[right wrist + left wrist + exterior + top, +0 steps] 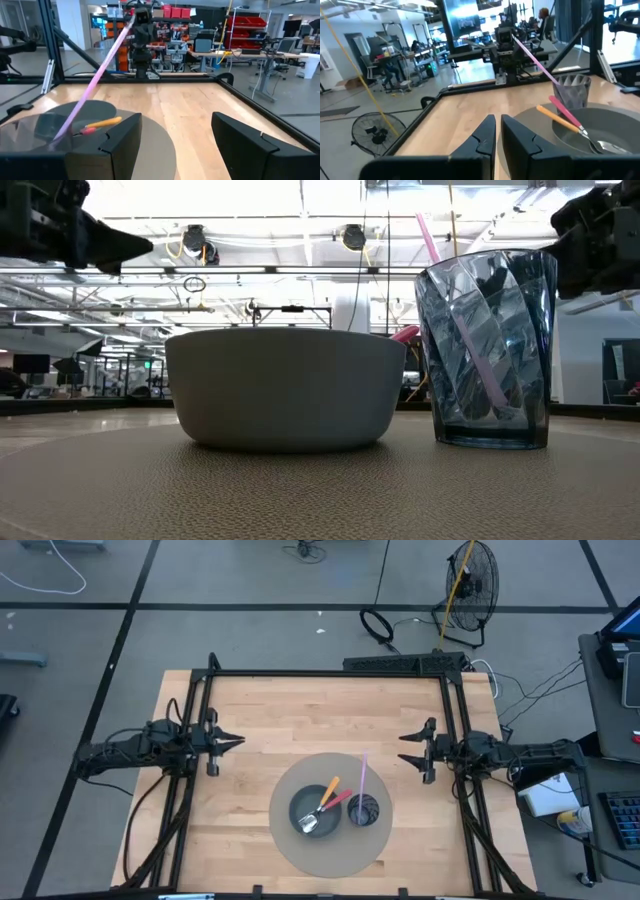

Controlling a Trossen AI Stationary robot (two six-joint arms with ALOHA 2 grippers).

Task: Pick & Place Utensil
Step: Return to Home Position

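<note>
At either side of the wooden table (260, 710), both arms stand drawn back with the place setting between them. The left gripper (236, 740) has its fingers closed to a mere slit and the right gripper (406, 747) stands part open; neither holds anything. Forward of both and well apart from each lies the round brown placemat (290, 852). It bears the grey bowl (299, 803), with the yellow spoon (328, 790) and a pink-handled utensil (339, 801) inside, and, on the side nearer the right gripper, the blue cup (367, 810) holding the pink straw (361, 772). Judgement: placing appears complete and the step in hand is the return to rest; the next move calls only for settling the arms clear of the setting. The high and wrist views show the bowl's contents. The low view hides them but confirms bowl and cup upright, just beside one another without touching. The wrist views settle the finger openings.
</note>
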